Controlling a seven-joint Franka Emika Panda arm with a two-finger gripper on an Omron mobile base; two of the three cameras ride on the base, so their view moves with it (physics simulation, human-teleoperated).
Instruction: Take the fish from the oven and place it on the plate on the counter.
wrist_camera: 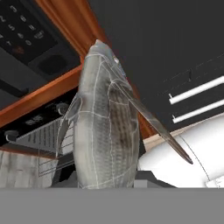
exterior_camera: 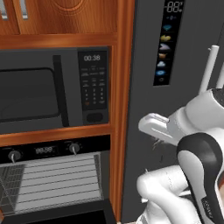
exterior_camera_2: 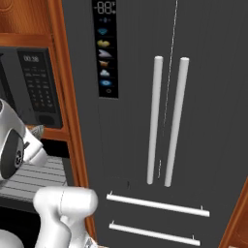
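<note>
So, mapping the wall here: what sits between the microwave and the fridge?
An upright wooden cabinet post separates the microwave from the fridge, clearest in the left base view.

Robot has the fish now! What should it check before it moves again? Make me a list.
1. Fish held in the tool: ok. In the hand view it stands straight up from where the tool's fingertips sit.
2. Fish out of the oven: ok. The wire racks look bare and the fish is up by the hand.
3. Grip firm enough: cannot tell. The fingertips are hidden under the fish.
4. Plate spotted: cannot tell. The base views face the microwave, the oven and the fridge.
5. Room to swing: not ok yet. The arm is close to the fridge front.
</note>
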